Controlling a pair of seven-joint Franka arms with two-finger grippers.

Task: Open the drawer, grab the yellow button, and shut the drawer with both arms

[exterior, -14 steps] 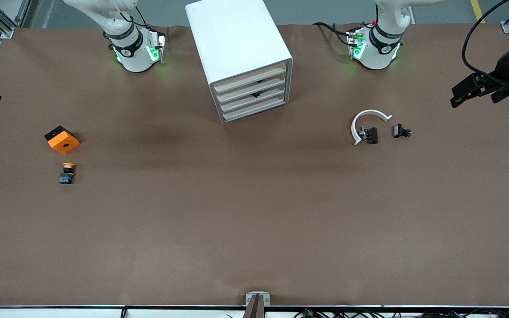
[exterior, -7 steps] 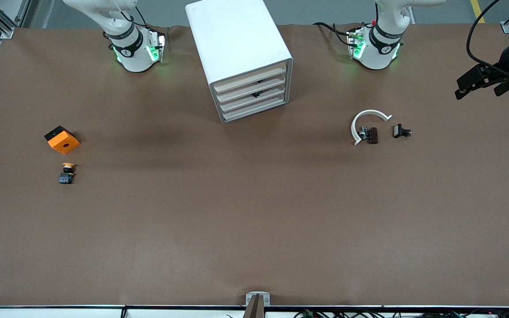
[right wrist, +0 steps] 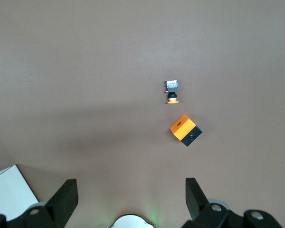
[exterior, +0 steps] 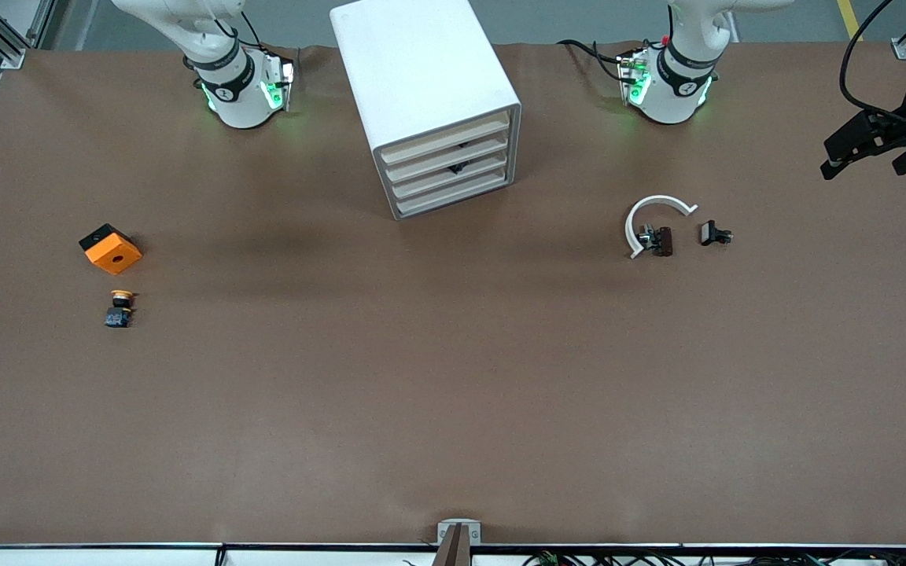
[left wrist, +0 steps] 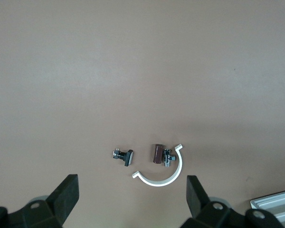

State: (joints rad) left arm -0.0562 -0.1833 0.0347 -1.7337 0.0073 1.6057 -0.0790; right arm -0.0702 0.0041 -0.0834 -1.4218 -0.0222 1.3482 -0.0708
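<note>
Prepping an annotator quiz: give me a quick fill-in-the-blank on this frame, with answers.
1. The button lies on the table, nearer the front camera than the ____ block.
2. All four drawers of the cabinet are ____.
3. The left gripper hangs over the white ____ with its fingers open.
4. The right gripper holds ____.

Answers: orange; shut; arc; nothing

The drawer (exterior: 443, 132), topmost of four cream-fronted trays, is sitting shut near the worktop's edge by the robot bases. The button (exterior: 119, 308), dark-bodied and yellow-capped, is lying on its side near the right arm's end.
</note>
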